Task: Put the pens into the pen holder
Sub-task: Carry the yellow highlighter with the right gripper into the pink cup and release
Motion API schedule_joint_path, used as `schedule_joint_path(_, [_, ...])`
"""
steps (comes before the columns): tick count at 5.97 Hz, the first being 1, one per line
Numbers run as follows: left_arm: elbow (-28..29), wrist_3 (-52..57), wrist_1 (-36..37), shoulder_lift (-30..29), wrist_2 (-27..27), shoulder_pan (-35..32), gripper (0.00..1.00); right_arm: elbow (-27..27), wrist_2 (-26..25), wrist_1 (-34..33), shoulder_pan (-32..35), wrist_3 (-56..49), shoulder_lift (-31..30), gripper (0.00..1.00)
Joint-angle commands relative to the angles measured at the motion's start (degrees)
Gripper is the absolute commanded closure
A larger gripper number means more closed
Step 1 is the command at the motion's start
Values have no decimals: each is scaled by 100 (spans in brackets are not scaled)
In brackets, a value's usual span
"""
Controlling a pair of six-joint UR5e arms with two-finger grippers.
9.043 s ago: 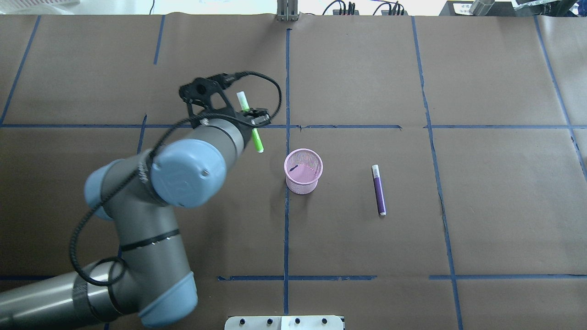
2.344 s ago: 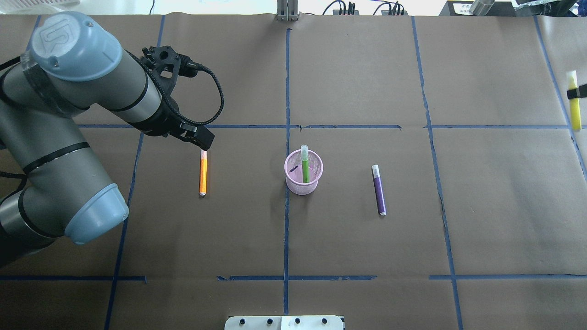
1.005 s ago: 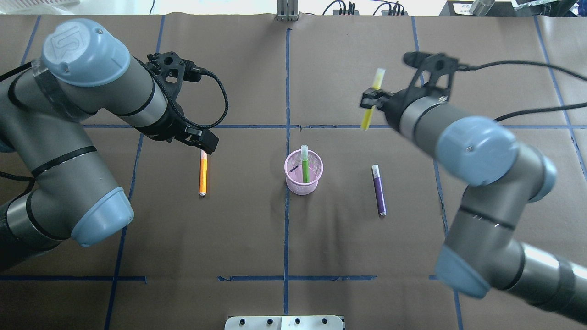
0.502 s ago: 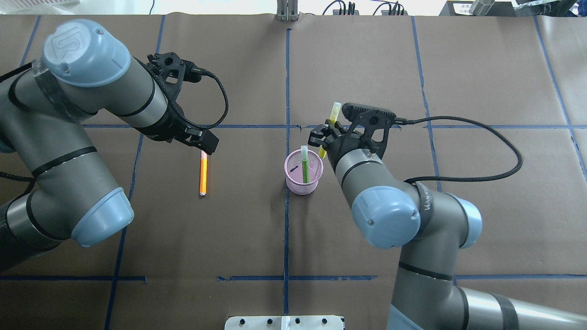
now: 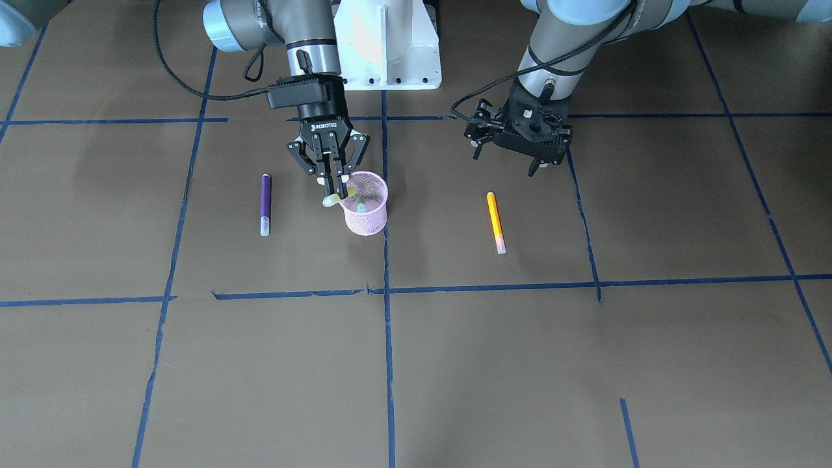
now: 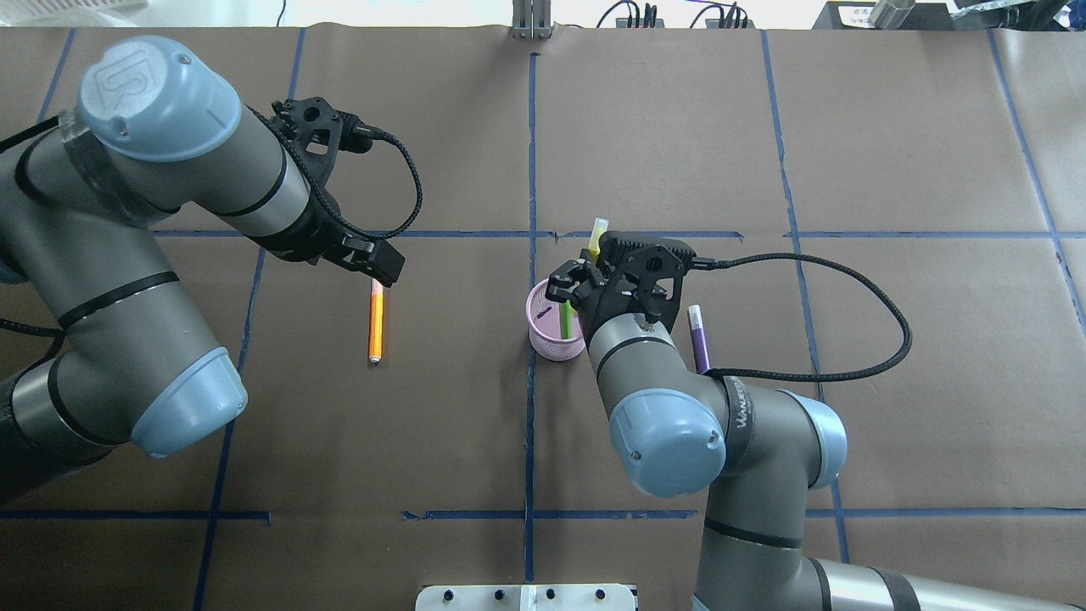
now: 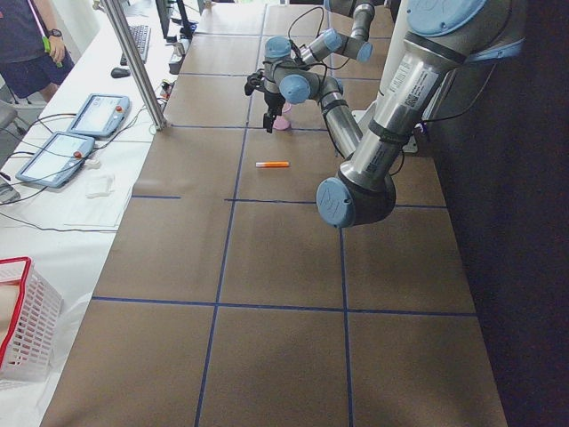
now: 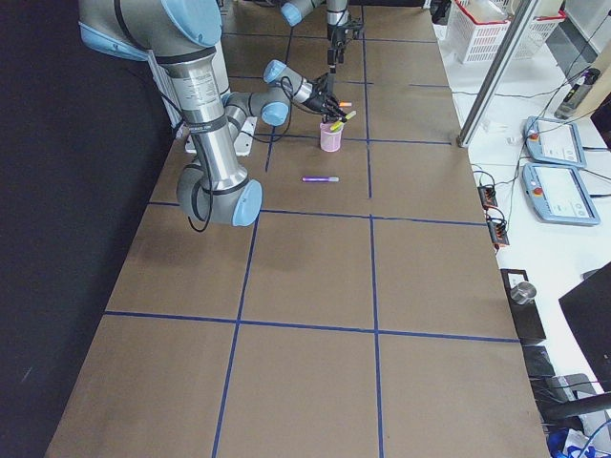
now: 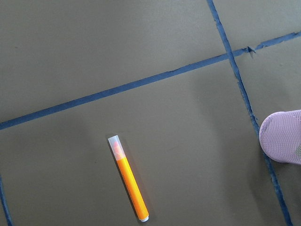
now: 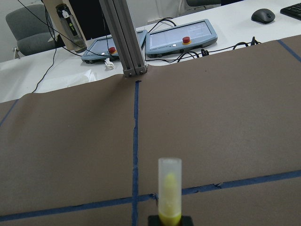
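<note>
The pink mesh pen holder stands mid-table with a green pen upright in it. My right gripper is shut on a yellow pen, holding it tilted right over the holder's mouth. I cannot tell whether its lower end is inside. The yellow pen's pale cap shows at the bottom of the right wrist view. An orange pen lies left of the holder. My left gripper hovers over its far end, open and empty. A purple pen lies right of the holder, partly behind my right arm.
Blue tape lines grid the brown paper tabletop. The robot's white base is at the near edge. An aluminium post and control tablets stand beyond the far edge.
My right arm has swung in from the right with the yellow pen and come down over the holder. My left arm has stayed above the orange pen.
</note>
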Motion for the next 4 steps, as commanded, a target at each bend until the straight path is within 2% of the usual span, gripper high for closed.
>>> schedule_joint_path(1, [6, -1, -6, 3, 0, 9, 0, -191, -304, 20, -165, -6, 41, 80])
schedule_joint_path(2, [6, -1, -6, 3, 0, 0, 0, -175, -296, 37, -165, -6, 50, 2])
schedule_joint_path(3, [-3, -18, 2, -6, 0, 9, 0, -105, -53, 46, -148, -6, 68, 1])
schedule_joint_path(4, [-3, -105, 2, -6, 0, 0, 0, 87, 768, -14, 114, -6, 129, 1])
